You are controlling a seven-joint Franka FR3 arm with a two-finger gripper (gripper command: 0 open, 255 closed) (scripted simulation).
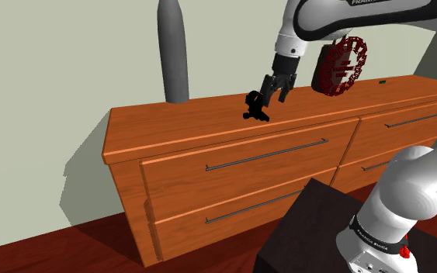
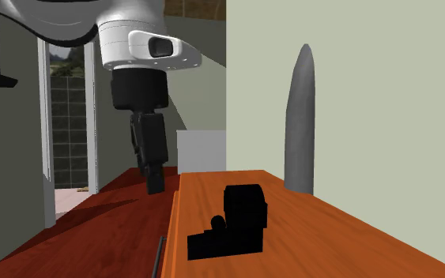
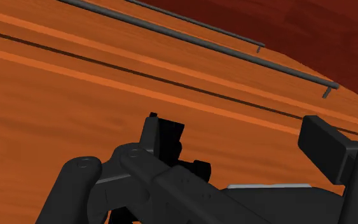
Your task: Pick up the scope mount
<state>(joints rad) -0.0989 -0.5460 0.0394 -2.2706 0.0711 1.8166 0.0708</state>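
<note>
- A tall grey bullet-shaped object (image 1: pixel 172 50) stands upright at the far edge of the orange wooden dresser (image 1: pixel 185 120), towards the shoulder view's left; a dark red round openwork object (image 1: pixel 342 66) stands on the top towards that view's right, partly behind the arm; a small green item (image 1: pixel 381 80) lies farther right still
- Grey bar handles (image 1: pixel 267 153) run across the drawer fronts; the black box stand (image 1: pixel 317 225) sits near, at the shoulder view's lower right
- The black blocky scope mount (image 1: pixel 255 107) rests on the dresser top, well apart from the grey object and the red one
- The all-black two-finger gripper (image 1: pixel 276 96) hangs just to the shoulder view's right of the mount, its tips a little higher; no bare dresser top shows between them there
- Its fingers are spread apart and clasp nothing; in the wrist view the mount sits just beside one finger (image 3: pixel 151 135), partly hidden behind it; whether they touch cannot be told
</note>
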